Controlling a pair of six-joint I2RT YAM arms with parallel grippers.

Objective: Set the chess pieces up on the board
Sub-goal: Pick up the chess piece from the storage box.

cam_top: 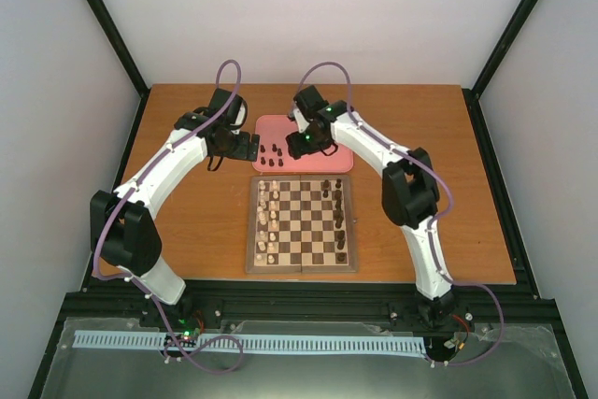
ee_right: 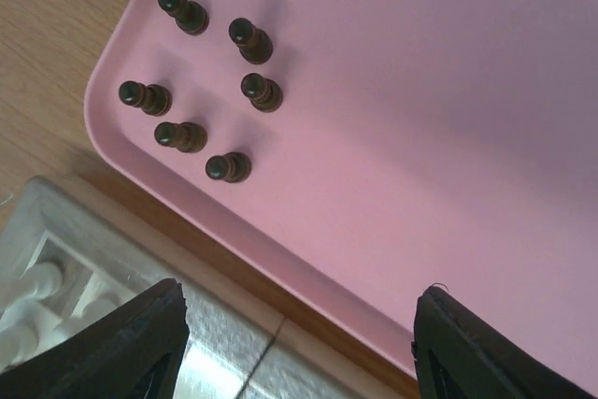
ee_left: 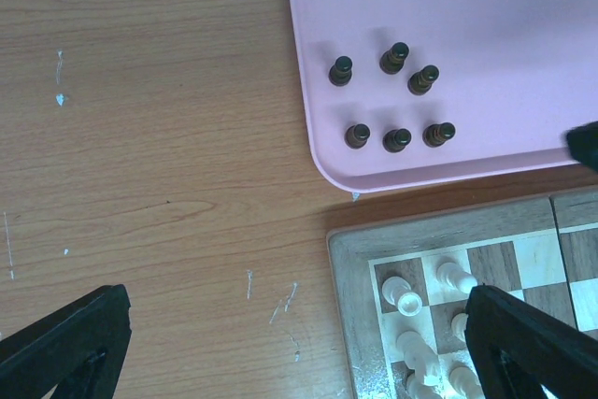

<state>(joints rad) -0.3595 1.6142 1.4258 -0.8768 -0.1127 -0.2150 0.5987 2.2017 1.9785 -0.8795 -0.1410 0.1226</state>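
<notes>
- Six chess pieces [ee_right: 183, 135], dark pawns, upright, clustered in pink tray [ee_right: 448, 137] corner: staging spot, short carry.
- Board [cam_top: 299, 268] just beside tray's near edge. Dark row [cam_top: 338, 221] on board too small to count, probably short of pawns.
- Right gripper [ee_right: 299, 292] over tray, beside pawns, fingers apart, nothing between them. Likely lining up a pick.
- Left gripper [ee_left: 294, 301] off tray's corner over table [ee_left: 140, 137], spread wide, empty. Seemingly parked clear of right arm.

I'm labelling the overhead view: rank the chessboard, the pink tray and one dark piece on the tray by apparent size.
1. chessboard
2. pink tray, though partly hidden
3. dark piece, by far the smallest
</notes>
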